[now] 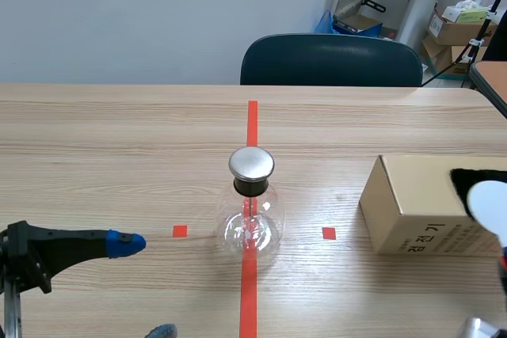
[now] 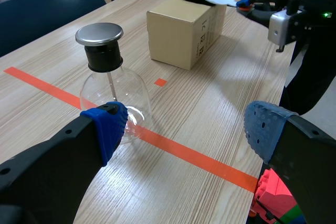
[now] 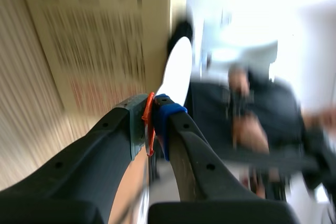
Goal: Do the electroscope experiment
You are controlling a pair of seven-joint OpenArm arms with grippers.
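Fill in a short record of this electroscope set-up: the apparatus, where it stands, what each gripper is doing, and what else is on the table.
Apparatus: glass electroscope flask with a metal cap, upright
Position: on the long red tape line, mid-table
Left gripper: open, holding nothing; the flask is just ahead of one finger, not gripped
Right gripper: shut on white disc, held near the top of the cardboard box
Beyond the table: dark chair
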